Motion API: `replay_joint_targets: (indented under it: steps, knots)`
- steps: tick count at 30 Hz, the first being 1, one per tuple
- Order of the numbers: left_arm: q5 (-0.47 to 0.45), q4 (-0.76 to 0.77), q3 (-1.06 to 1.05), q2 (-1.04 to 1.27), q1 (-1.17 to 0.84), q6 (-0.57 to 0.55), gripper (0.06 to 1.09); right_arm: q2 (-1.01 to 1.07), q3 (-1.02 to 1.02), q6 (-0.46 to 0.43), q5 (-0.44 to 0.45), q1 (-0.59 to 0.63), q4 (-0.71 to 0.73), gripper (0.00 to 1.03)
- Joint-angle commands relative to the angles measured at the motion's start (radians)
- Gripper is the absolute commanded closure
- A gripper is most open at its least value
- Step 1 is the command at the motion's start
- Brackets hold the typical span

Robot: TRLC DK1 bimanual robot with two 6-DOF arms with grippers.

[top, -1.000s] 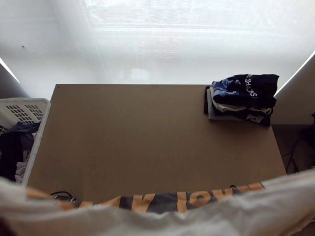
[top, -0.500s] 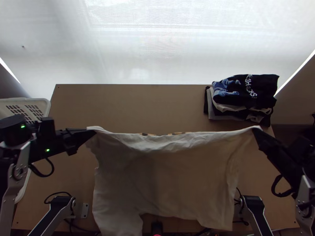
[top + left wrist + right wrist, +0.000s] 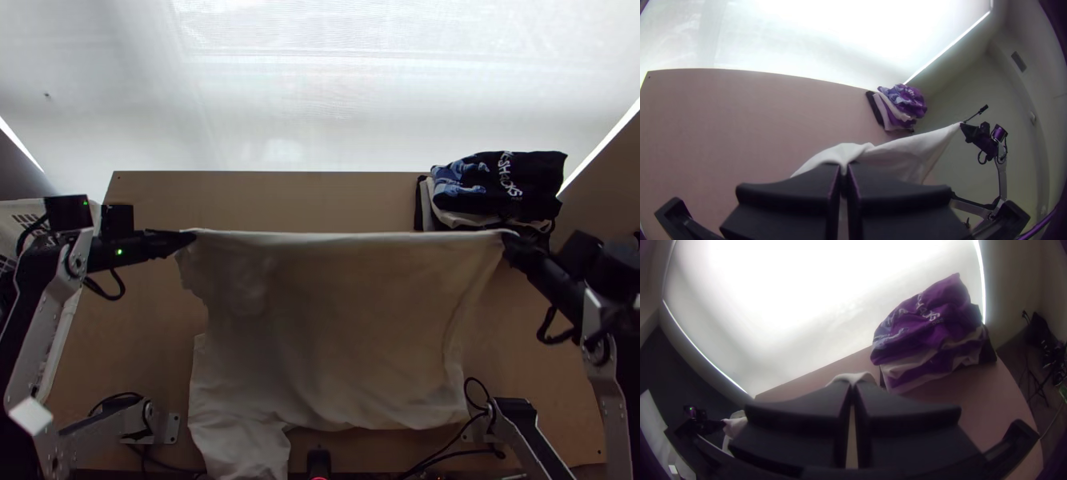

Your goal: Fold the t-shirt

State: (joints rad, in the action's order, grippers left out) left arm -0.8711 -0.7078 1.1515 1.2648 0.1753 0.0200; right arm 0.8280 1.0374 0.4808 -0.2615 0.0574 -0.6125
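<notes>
In the top view the white t-shirt [image 3: 344, 320] hangs stretched between both grippers, its upper edge taut and its lower part reaching the table's near edge. My left gripper [image 3: 189, 237] is shut on one upper corner, my right gripper [image 3: 510, 240] on the other. The left wrist view has the left gripper [image 3: 843, 169] closed on bunched white cloth [image 3: 915, 151], which runs across to the other arm's gripper. Between the fingertips of the right gripper [image 3: 852, 384] in the right wrist view, a bit of white cloth [image 3: 855, 377] is pinched.
A pile of folded clothes [image 3: 500, 188] lies at the table's far right corner, just beyond the right gripper. A white basket [image 3: 96, 216] stands along the left side, partly behind the left arm. Bare wooden table [image 3: 280, 200] stretches beyond the shirt's upper edge.
Both grippers came into the top view and moved farther up it, carrying the shirt's upper edge away from the near side. The cloth is now pulled straighter between them, and its orange-and-dark print is hidden.
</notes>
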Motion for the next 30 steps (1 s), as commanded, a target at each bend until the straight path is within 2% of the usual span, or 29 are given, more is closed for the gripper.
replay_joint_targets:
  steps: [1, 10, 25, 30]
  knots:
    - [0.023, 0.039, 0.154, 0.283, 0.062, 0.040, 1.05, 0.269, 0.059, -0.054, 0.011, -0.004, 0.189, 1.00]
    - [0.086, 0.096, 0.295, 0.462, 0.128, 0.037, 1.05, 0.557, 0.216, -0.096, 0.011, -0.036, 0.286, 1.00]
    - [0.135, 0.054, 0.335, 0.564, 0.104, 0.064, 1.05, 0.723, 0.276, -0.103, 0.011, -0.105, 0.270, 1.00]
    - [0.244, 0.033, 0.306, 0.550, 0.078, 0.135, 1.05, 0.723, 0.234, -0.108, 0.011, -0.137, 0.255, 1.00]
